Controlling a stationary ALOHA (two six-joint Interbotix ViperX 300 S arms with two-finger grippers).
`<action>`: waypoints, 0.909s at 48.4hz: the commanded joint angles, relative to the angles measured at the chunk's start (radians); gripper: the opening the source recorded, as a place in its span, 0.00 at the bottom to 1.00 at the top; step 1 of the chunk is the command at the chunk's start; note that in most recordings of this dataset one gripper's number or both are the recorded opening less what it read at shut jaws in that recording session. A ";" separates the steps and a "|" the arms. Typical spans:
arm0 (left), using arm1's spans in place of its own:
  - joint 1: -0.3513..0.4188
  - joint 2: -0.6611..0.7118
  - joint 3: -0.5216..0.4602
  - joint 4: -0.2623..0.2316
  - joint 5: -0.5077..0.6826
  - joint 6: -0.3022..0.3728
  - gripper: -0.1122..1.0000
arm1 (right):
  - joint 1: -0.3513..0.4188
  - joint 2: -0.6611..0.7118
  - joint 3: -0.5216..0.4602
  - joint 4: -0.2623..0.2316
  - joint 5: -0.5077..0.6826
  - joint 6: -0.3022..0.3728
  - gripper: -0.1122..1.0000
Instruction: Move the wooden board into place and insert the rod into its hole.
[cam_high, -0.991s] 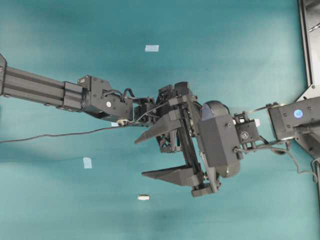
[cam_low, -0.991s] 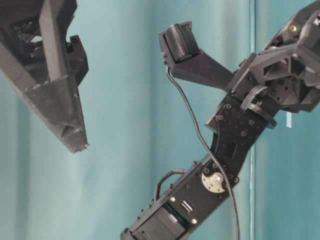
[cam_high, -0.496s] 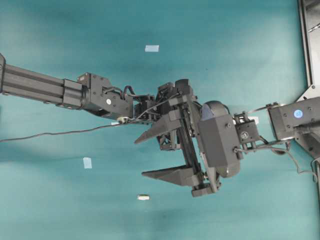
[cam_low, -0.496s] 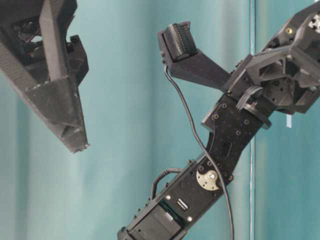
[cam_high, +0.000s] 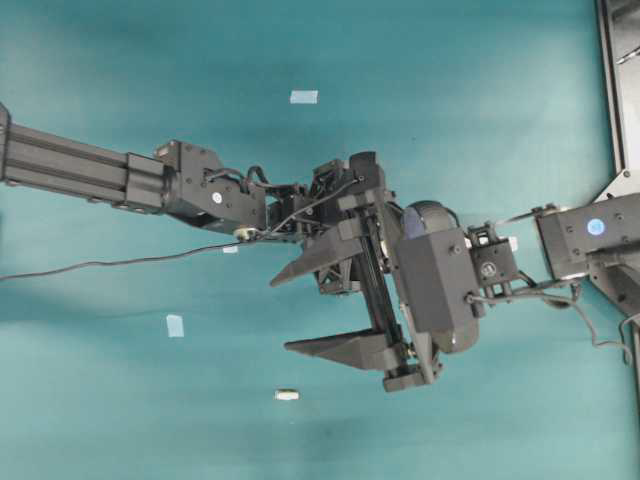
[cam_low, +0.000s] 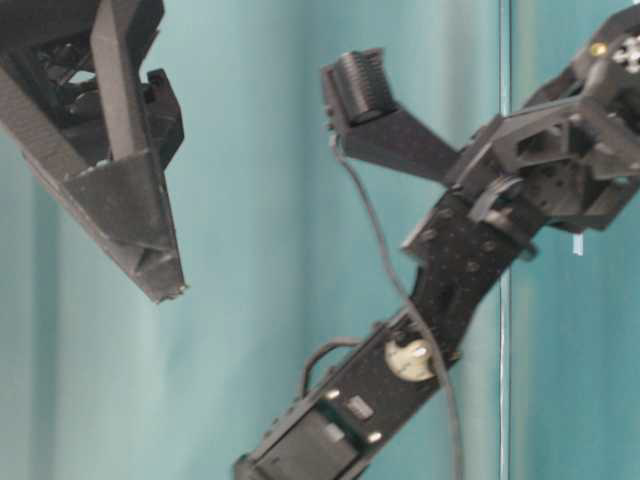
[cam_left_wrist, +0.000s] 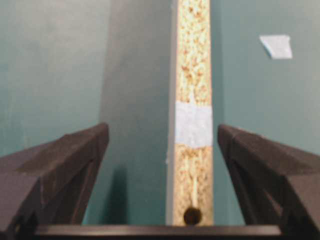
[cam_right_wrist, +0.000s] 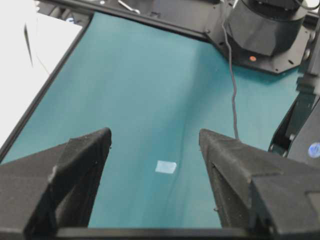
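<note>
This looks like a robotics lab. A teal mat (cam_high: 480, 60) covers the counter, black frame rails (cam_high: 612, 80) border it, two black robot arms (cam_high: 70, 170) work over it, and small tape squares (cam_high: 303, 97) mark positions.

The light was even and soft in the overhead view, with no hard glare on the teal table (cam_high: 120, 420). Faint darker bands lay across the cloth under the arms, so the light came from above. The table-level view was paler, and the left arm (cam_low: 400, 370) looked smeared by motion blur (its screws and cable had no clean edges). In the left wrist view the wooden board (cam_left_wrist: 193, 90) was bright and a little soft, and it threw a broad grey shadow to its left. The near fingers (cam_left_wrist: 55, 165) there were out of focus. The right wrist view had an overexposed white patch at its upper left corner.
</note>
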 joint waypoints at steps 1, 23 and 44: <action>-0.003 -0.091 0.014 0.000 0.015 -0.003 0.91 | -0.002 -0.021 -0.012 0.000 -0.006 0.000 0.83; -0.057 -0.235 0.245 0.000 0.026 -0.006 0.91 | 0.005 -0.018 -0.021 0.003 0.107 0.002 0.83; -0.054 -0.170 0.273 0.000 -0.121 0.002 0.91 | 0.078 0.236 -0.325 0.103 0.663 0.005 0.83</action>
